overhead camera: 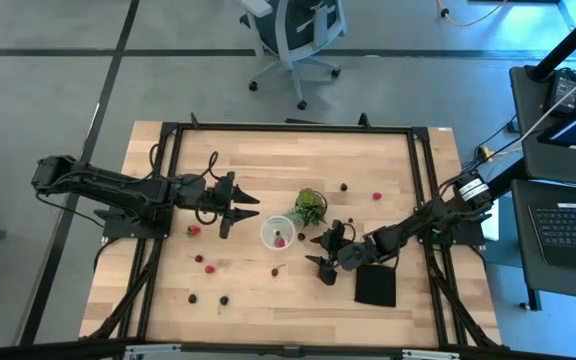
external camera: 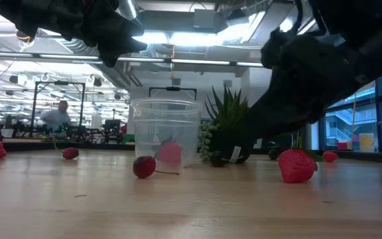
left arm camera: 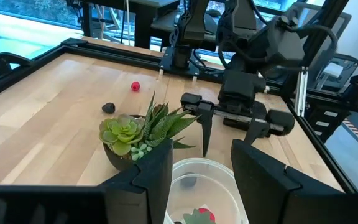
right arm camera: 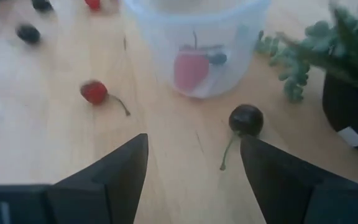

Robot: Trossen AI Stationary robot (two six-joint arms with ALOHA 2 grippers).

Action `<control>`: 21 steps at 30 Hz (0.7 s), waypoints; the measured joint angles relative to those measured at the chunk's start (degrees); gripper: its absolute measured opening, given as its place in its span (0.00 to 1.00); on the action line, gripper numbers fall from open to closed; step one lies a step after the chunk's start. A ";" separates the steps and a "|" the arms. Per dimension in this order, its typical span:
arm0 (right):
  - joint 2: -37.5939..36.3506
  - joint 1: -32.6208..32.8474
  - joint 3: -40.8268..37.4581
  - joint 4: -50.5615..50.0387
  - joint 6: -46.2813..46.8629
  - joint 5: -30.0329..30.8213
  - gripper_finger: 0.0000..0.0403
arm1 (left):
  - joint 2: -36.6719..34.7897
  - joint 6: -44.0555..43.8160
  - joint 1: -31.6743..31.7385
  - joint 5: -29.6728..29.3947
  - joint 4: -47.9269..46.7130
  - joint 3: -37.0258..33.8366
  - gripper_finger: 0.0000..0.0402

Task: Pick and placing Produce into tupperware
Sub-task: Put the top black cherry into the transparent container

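No readable writing or brand anywhere. Left gripper (overhead camera: pixel 245 212) fingers partly open, empty, just short of tupperware (overhead camera: pixel 277 233). Right gripper (overhead camera: pixel 324 250) fingers apart, nothing between them, on container's far side from left gripper, beside black square (overhead camera: pixel 376 285). Dark cherry (right arm camera: pixel 246 119) with stem just ahead of right fingers; red cherry (right arm camera: pixel 94 92) off to one side. Strawberry (right arm camera: pixel 191 70) and a dark piece inside tupperware, blurred through wall. Succulent (overhead camera: pixel 309 207) just beside container. Other produce scattered on table (overhead camera: pixel 238 165).
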 joint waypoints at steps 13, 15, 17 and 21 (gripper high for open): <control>6.61 -2.64 11.10 -19.79 5.27 -0.26 0.64 | 0.02 -0.22 -0.02 0.00 -0.11 0.00 0.39; 6.59 -2.64 11.10 -20.31 6.58 -0.32 0.62 | 0.02 -0.31 -0.02 0.00 -0.17 0.00 0.39; 6.55 -2.61 11.18 -21.65 7.79 -0.30 0.58 | 0.02 -0.37 -0.02 0.01 -0.18 0.00 0.39; 6.44 -2.66 11.23 -23.12 8.68 -0.73 0.47 | 0.02 -0.37 -0.02 0.00 -0.35 0.00 0.39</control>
